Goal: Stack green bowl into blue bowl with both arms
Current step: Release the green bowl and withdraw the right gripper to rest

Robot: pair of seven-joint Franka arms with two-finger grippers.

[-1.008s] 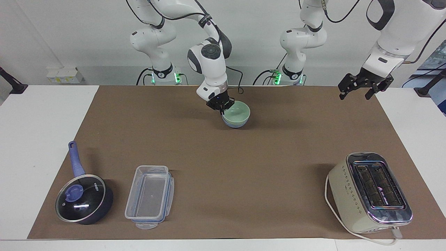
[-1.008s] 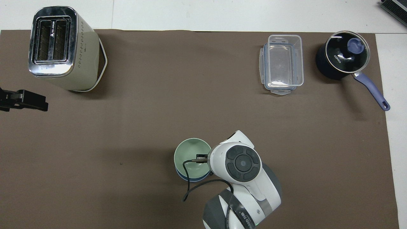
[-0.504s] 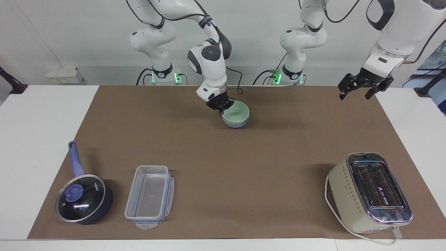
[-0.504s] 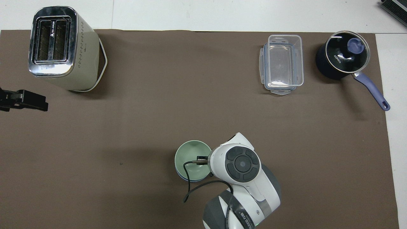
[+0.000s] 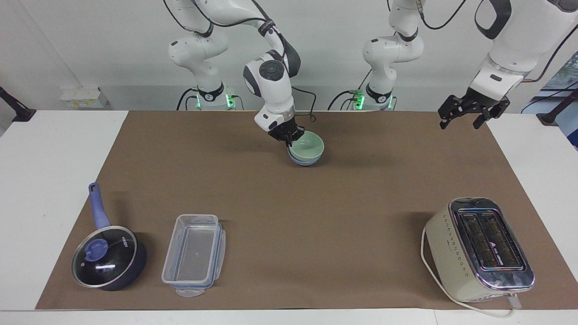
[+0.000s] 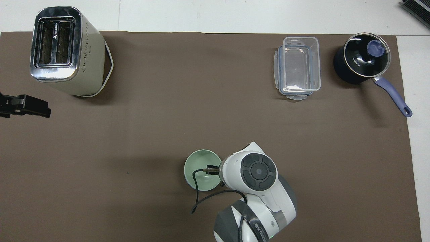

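The right arm's black two-finger gripper (image 5: 286, 137) is down at the rim of the small round pale mint-green bowl (image 5: 307, 148), on the side toward the right arm's end of the table. Its fingers are close together at the rim and seem to pinch it, but whether they really squeeze it is hard to tell. From above, the white arm covers most of the gripper, so only its dark tips show at the bowl's rim.

The green bowl sits inside the small round periwinkle-blue bowl (image 5: 307, 161). Only a thin blue edge peeks out under the green one. Both bowls stand upright with their open sides up. They are round, so they have no long side. They rest on the brown mat (image 5: 316, 216), in the middle of the table, close to the robots.

The left arm's black two-finger gripper (image 5: 465, 115) waits up in the air over the mat's edge at the left arm's end of the table. Its fingers are spread apart and hold nothing.

The cream toaster (image 5: 479, 249), the clear plastic box (image 5: 195, 255) and the dark saucepan with a blue handle (image 5: 108, 255) are well apart from the bowls, farther from the robots.
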